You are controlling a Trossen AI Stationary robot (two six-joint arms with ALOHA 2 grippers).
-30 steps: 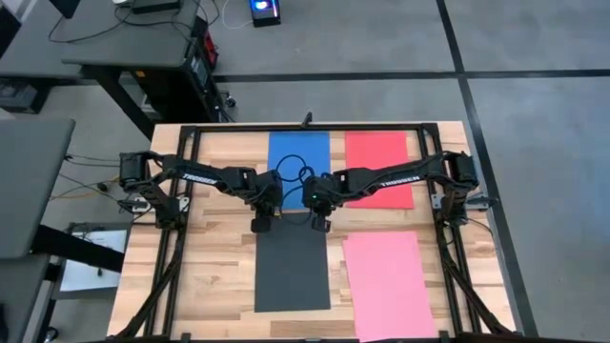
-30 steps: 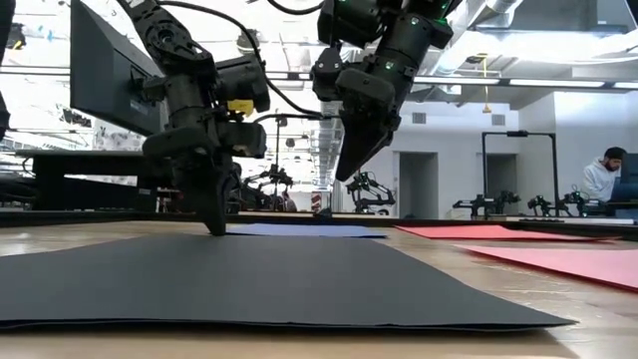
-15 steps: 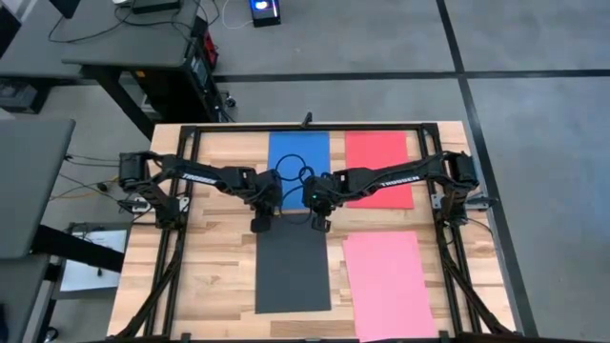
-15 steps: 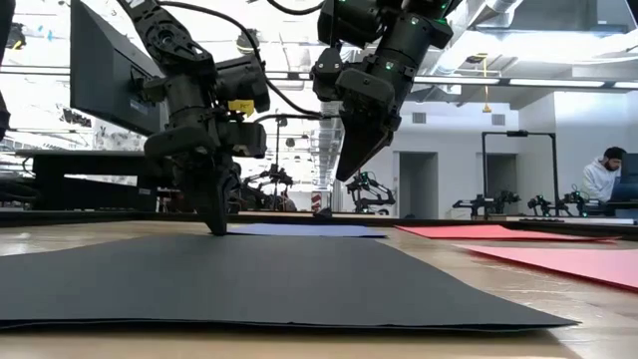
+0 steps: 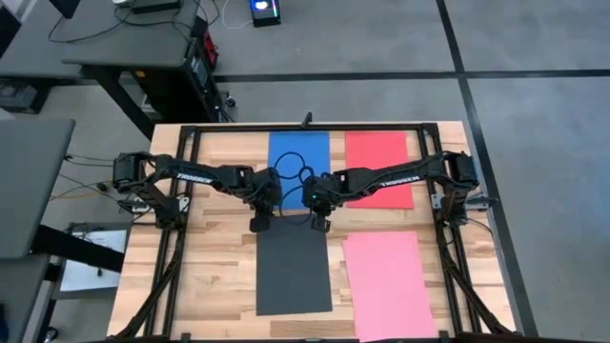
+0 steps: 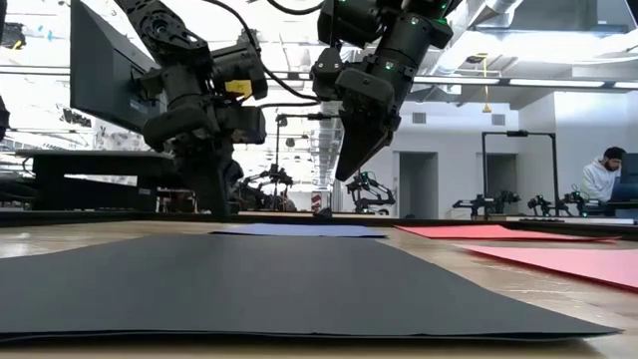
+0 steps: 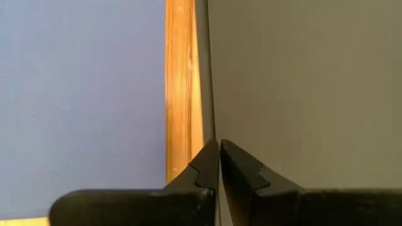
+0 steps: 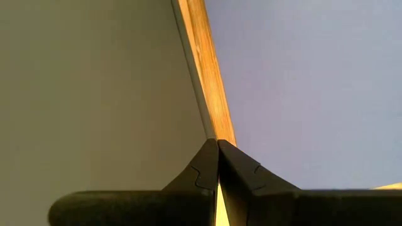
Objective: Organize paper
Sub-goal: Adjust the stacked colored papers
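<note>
At the table's middle, the left gripper [image 5: 258, 226] and right gripper [image 5: 319, 226], both fully closed and holding nothing, are poised over the far edge of the black sheet [image 5: 294, 274], which looks light, floppy and best slid by pressing near that edge.

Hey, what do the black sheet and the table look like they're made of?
The black sheet looks like thin matte paper or light card: it lies nearly flat, gives no shine, and its near edge lifts slightly off the surface in the low view. The table looks like wood, probably joined planks, with lengthwise grain and seams and a light, smooth finish.
</note>
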